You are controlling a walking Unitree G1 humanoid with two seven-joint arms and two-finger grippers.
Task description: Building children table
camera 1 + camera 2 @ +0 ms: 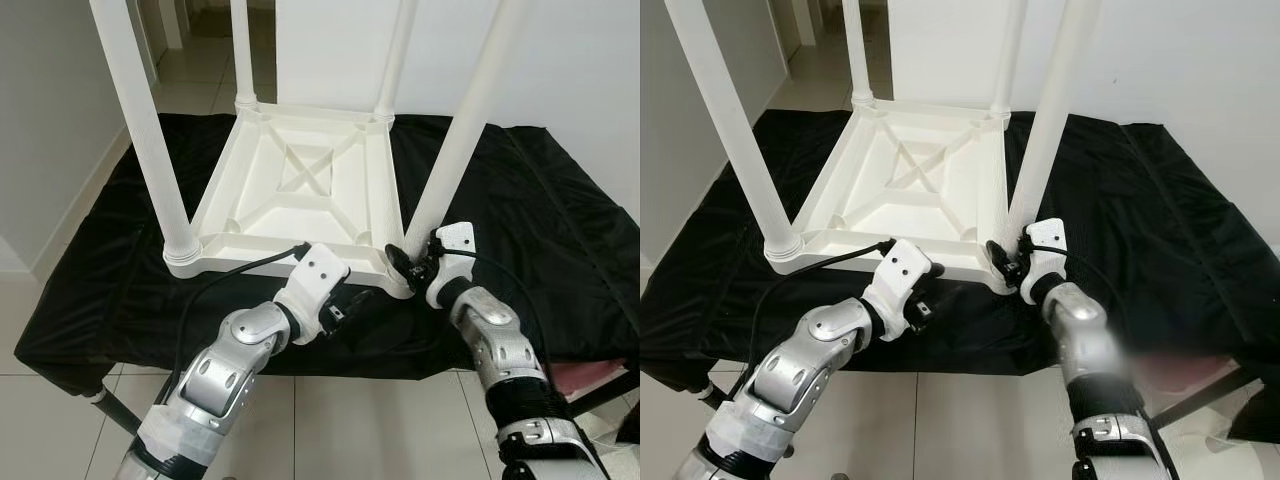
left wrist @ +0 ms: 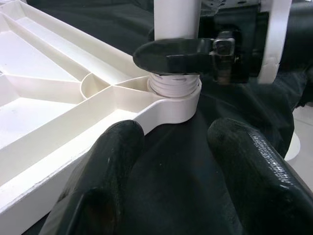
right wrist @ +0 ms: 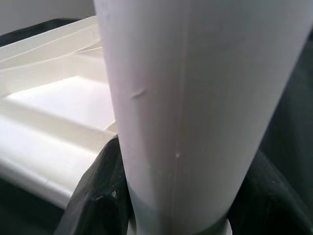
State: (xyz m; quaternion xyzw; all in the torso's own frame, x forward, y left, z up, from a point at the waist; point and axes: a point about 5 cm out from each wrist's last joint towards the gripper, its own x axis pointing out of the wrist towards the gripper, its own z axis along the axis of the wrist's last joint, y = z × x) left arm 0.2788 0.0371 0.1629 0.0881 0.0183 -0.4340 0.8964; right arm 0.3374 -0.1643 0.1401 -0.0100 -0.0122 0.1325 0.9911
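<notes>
The white children's table [image 1: 300,180] lies upside down on a black cloth, its legs pointing up. My right gripper [image 1: 405,262] is shut on the near right leg [image 1: 465,120] just above its socket at the table's front right corner. The right wrist view has that leg [image 3: 195,98] held between the black fingers [image 3: 98,191]. My left gripper [image 1: 350,305] is open, low over the cloth in front of the same corner. Its fingers [image 2: 102,181] point at the socket [image 2: 173,98], with nothing between them.
The black cloth [image 1: 560,230] covers a low work surface whose front edge runs just under my arms, with tiled floor [image 1: 350,420] below. A white wall stands behind and a hallway opens at the back left. A pink object [image 1: 590,380] sits at the lower right.
</notes>
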